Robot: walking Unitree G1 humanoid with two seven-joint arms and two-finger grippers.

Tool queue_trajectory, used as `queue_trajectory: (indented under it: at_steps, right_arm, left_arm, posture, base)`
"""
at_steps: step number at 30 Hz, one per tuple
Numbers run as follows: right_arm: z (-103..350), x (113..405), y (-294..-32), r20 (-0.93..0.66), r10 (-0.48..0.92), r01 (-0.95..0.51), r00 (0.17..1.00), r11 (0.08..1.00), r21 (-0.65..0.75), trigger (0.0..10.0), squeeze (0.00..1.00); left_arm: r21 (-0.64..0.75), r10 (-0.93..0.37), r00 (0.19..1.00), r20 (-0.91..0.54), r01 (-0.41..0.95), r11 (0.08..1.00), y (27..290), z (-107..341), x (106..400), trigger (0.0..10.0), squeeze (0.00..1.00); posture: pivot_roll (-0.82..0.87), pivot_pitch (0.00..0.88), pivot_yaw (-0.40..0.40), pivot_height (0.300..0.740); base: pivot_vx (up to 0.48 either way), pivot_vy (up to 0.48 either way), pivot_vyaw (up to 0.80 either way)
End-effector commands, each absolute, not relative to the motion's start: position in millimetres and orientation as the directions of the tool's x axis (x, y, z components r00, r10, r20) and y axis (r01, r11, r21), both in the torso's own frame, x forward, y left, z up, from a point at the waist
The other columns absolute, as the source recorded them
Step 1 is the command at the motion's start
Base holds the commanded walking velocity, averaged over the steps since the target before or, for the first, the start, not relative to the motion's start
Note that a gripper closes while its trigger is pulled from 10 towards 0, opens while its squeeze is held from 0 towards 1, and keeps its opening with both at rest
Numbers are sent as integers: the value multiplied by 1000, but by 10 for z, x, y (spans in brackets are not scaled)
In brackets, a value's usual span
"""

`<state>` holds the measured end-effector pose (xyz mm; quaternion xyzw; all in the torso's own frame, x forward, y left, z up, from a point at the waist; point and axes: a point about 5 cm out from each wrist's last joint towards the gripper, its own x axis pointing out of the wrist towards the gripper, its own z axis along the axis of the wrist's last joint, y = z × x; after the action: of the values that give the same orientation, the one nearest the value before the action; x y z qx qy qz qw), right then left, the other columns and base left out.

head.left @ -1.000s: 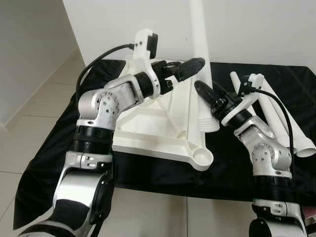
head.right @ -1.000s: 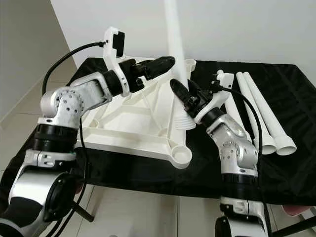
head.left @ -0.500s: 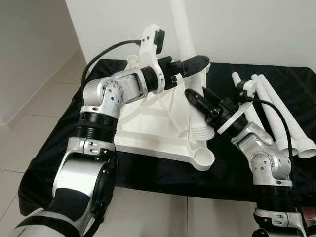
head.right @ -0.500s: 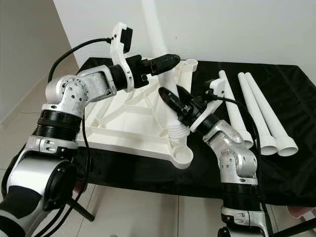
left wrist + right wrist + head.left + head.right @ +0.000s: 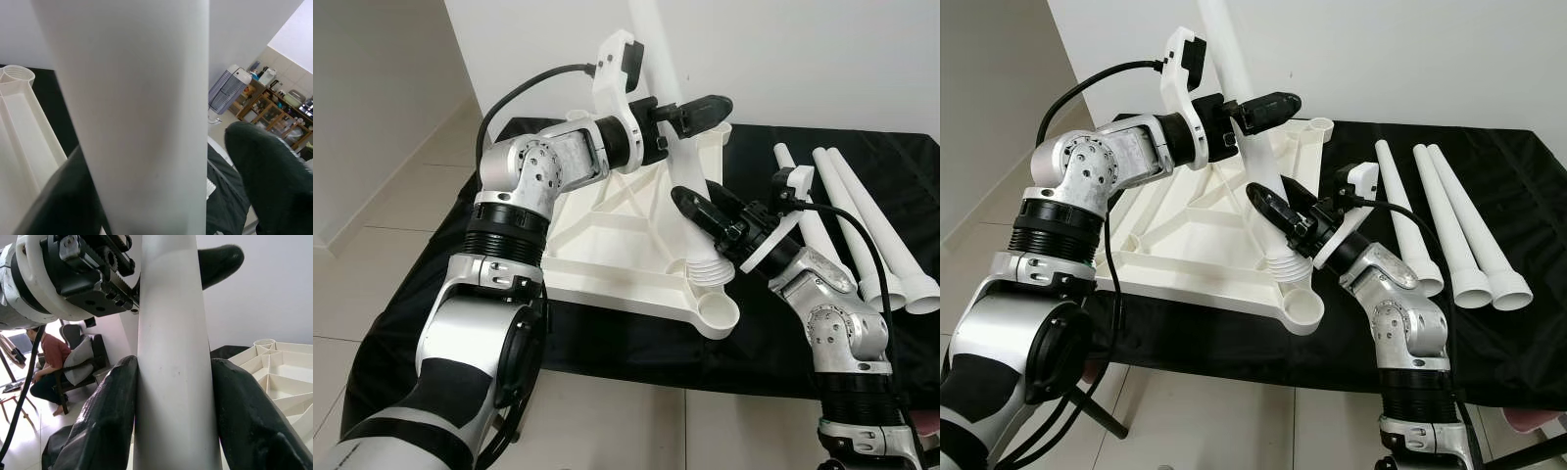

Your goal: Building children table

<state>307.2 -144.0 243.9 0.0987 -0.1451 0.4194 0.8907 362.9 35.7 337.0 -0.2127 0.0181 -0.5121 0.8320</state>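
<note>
Table leg [image 5: 1252, 137], between the left hand's open fingers high up and clamped low by the right hand [image 5: 1275, 211], had tilted leftward over the upturned tabletop [image 5: 1197, 240], its flared foot nearing the corner socket [image 5: 1301, 311].

A white table leg [image 5: 176, 357] stands nearly upright, and everything else sits around it. The right gripper [image 5: 175, 396] clasps it, one black finger [image 5: 105, 421] pressed to each side. Further up the leg, the left gripper [image 5: 161, 271] is open around it, its black fingertip [image 5: 220, 264] showing past the leg's far edge. Beside the leg lies the ribbed white tabletop [image 5: 274, 377]. Behind the leg, well apart, a person [image 5: 49, 367] sits on a chair.
</note>
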Motion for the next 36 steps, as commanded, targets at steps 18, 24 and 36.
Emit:
queue_trajectory:
  at_steps: [18,24,36]
  right_arm:
    - [2473,3066,-1470,351,706,-759,615,651,19,10000,0]
    - [2480,3067,-1474,347,705,-757,618,653,24,10000,0]
    - [2465,3094,-1491,272,722,-758,636,650,48,10000,1000]
  left_arm:
    - [-352,-861,453,228,864,361,436,3509,3637,0,0]
    - [-315,-871,445,209,874,371,420,3516,3624,8392,0]
    - [-128,-892,393,222,919,373,387,3604,3527,10000,0]
  posture:
    - [-116,21,80,740]
    - [-117,20,79,740]
    - [-127,21,66,740]
  base:
    - [0,0,0]
    - [0,0,0]
    - [0,0,0]
